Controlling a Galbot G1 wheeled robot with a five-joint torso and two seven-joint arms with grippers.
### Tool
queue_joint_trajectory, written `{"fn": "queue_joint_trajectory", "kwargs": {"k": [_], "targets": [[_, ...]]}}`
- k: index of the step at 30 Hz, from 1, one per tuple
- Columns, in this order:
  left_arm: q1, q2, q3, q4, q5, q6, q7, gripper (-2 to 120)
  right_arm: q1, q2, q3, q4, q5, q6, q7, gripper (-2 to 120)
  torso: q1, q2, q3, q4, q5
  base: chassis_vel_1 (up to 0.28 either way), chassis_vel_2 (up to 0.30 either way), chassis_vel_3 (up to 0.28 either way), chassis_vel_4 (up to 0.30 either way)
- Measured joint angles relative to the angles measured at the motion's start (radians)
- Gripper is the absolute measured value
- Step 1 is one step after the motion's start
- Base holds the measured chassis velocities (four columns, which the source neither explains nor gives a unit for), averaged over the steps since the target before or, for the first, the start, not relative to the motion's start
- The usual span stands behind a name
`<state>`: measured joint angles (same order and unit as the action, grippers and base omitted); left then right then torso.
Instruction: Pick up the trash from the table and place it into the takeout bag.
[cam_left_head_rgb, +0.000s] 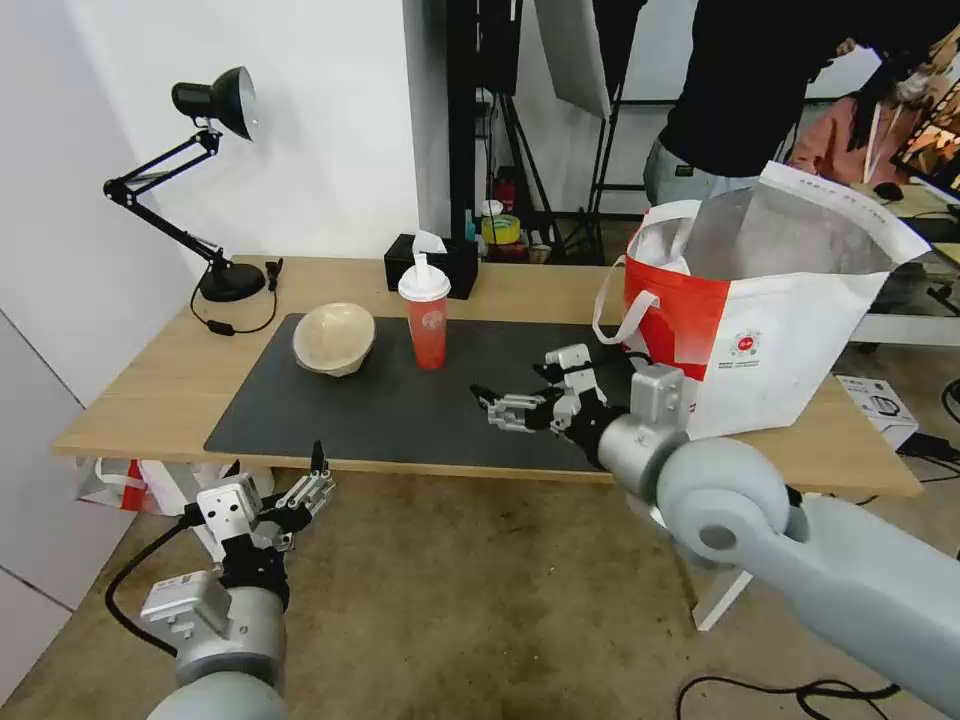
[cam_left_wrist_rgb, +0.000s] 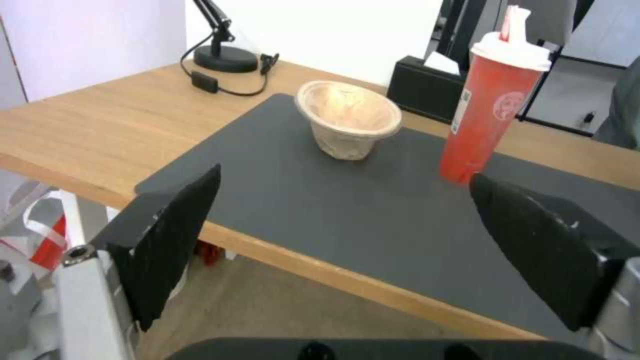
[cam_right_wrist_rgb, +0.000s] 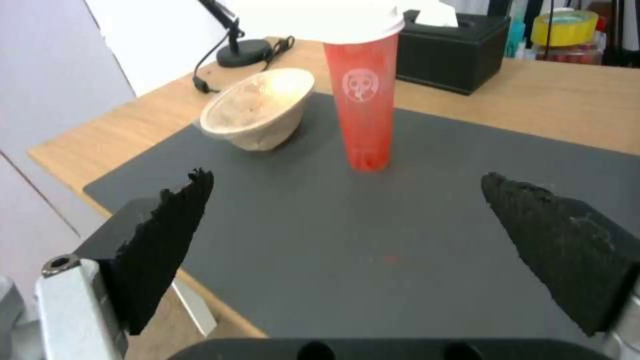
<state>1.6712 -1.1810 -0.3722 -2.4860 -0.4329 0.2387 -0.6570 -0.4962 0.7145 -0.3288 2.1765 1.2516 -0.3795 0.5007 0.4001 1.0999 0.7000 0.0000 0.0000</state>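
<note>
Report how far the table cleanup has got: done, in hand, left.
Done: can't confirm; the takeout bag stands open at the table's right end, its contents hidden. In hand: nothing. The right claw hovers open over the dark mat, facing the red drink cup; the left claw is open in front of the table's front edge. Left: the cup and the beige bowl sit on the mat.

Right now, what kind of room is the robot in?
Probably a studio or lab set up like an office: a wooden table with a desk lamp, and light stands with gear behind it.
</note>
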Motion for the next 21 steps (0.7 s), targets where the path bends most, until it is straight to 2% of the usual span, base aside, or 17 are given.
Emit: {"fn": "queue_joint_trajectory", "kwargs": {"k": [21], "targets": [[-0.001,-0.014,0.003,0.01,0.011,0.002,-0.001,100,0.039,0.092,-0.026,-0.102,-0.045,0.072,-0.101,100,0.0,0.0,0.0,-0.0001,0.0,0.0,0.0,0.0,0.0]]}}
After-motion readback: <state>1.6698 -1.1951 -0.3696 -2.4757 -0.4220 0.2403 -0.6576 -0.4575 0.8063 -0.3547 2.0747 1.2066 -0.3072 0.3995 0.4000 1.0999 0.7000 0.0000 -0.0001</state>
